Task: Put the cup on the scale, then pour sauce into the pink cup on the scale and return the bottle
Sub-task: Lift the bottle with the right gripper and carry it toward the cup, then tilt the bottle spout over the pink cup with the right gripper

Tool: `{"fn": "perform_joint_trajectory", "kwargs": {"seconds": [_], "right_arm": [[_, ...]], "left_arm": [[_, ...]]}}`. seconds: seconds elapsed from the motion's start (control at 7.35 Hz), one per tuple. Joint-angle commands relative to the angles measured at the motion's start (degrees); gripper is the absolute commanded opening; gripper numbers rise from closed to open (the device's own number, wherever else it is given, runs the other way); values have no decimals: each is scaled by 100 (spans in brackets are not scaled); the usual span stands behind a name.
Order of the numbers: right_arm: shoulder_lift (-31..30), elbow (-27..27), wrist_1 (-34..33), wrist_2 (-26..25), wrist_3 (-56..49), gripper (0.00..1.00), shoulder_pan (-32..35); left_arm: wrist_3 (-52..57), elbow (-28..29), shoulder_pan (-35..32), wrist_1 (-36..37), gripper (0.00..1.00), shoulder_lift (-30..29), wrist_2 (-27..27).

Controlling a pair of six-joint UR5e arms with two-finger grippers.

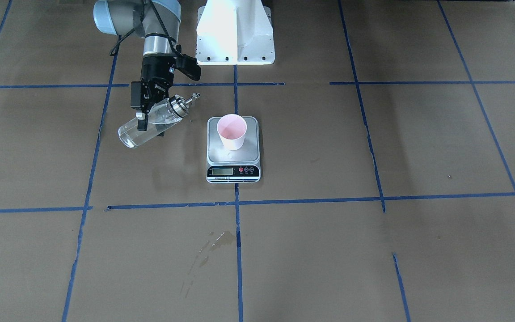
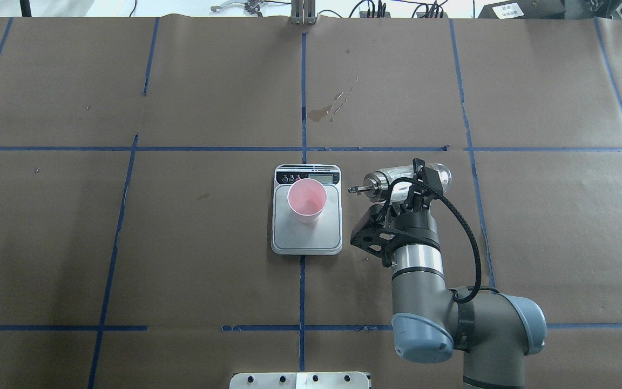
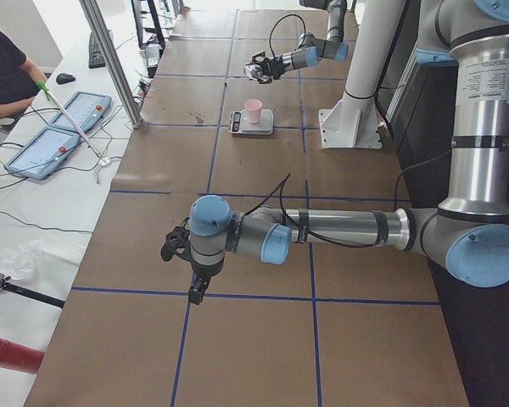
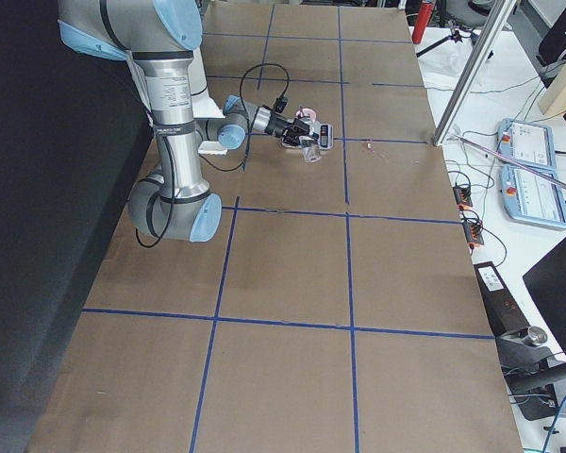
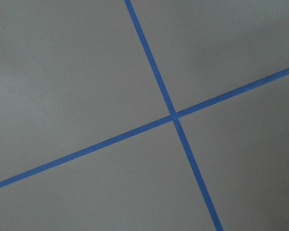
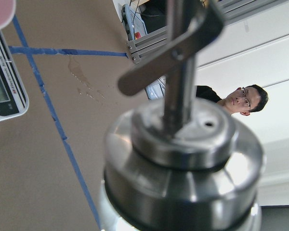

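The pink cup (image 1: 232, 131) stands upright on the steel platform of the scale (image 1: 233, 157), toward its back; it also shows in the overhead view (image 2: 306, 200) on the scale (image 2: 305, 240). My right gripper (image 1: 147, 124) is shut on the clear glass bottle (image 1: 159, 118) and holds it tilted almost flat in the air. The metal cap and spout (image 1: 193, 97) point toward the cup, apart from it. The clear sauce (image 1: 130, 136) lies in the bottle's low end. The right wrist view shows the cap (image 6: 183, 159) close up. My left gripper (image 3: 174, 246) hangs far from the scale; I cannot tell whether it is open.
A dried spill stain (image 1: 221, 239) marks the brown paper in front of the scale. The white robot base (image 1: 235, 31) stands behind the scale. Blue tape lines cross the table. An operator (image 3: 0, 68) and tablets (image 3: 47, 144) are at the table's side.
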Motion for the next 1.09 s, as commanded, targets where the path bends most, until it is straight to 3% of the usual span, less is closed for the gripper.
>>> {"fn": "perform_joint_trajectory", "kwargs": {"seconds": [0.0,0.54,0.95], "right_arm": [[468,-548,-7,-74,-98,0,-10],[750,-595,-567,-382,-1097,0,157],[997,-603,-1367,-697,-1626,0,210]], "left_arm": [[-99,6,-8,-7,100,8,4],[-64,50,-8,-111,100,8,4],[-64,121,-8,-271,100,17,4]]}}
